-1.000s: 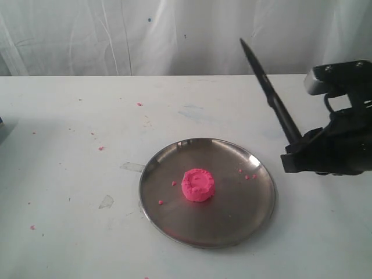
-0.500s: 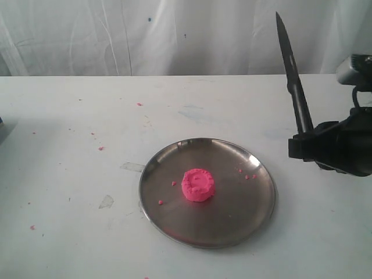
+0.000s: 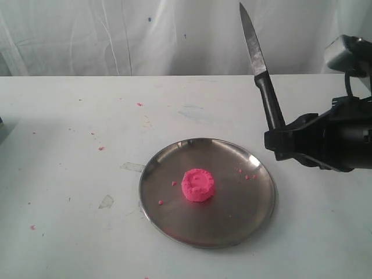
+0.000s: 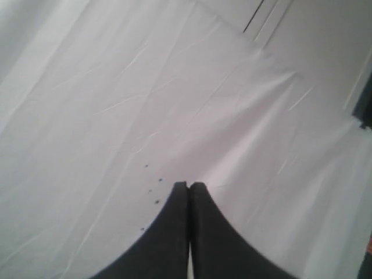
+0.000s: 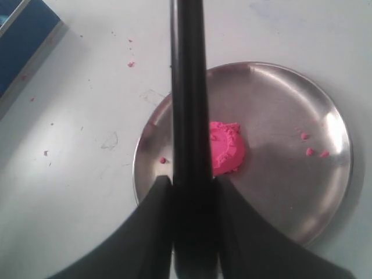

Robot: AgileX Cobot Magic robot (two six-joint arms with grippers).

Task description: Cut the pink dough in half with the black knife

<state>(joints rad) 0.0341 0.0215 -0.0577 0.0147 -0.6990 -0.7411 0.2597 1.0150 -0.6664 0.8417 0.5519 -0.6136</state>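
The pink dough [image 3: 198, 185] is a small round puck with a dimpled top, whole, near the middle of a round steel plate [image 3: 244, 218]. My right gripper [image 3: 278, 142] hangs just above the plate's right rim, shut on the handle of the black knife [image 3: 260, 72], whose blade points up and slightly left. In the right wrist view the black knife [image 5: 189, 93] runs between the fingers [image 5: 154, 200] of my right gripper [image 5: 192, 181] and crosses in front of the pink dough [image 5: 225, 147]. My left gripper [image 4: 189, 185] is shut on nothing, facing white cloth.
Tiny pink crumbs [image 3: 249, 175] lie on the plate and are scattered over the white table [image 3: 70, 174]. A blue object [image 5: 26, 35] sits at the table's edge in the right wrist view. White cloth hangs behind the table.
My right gripper has moved left toward the plate with the knife. The blade swung from leaning left to nearly upright, then shifted left.
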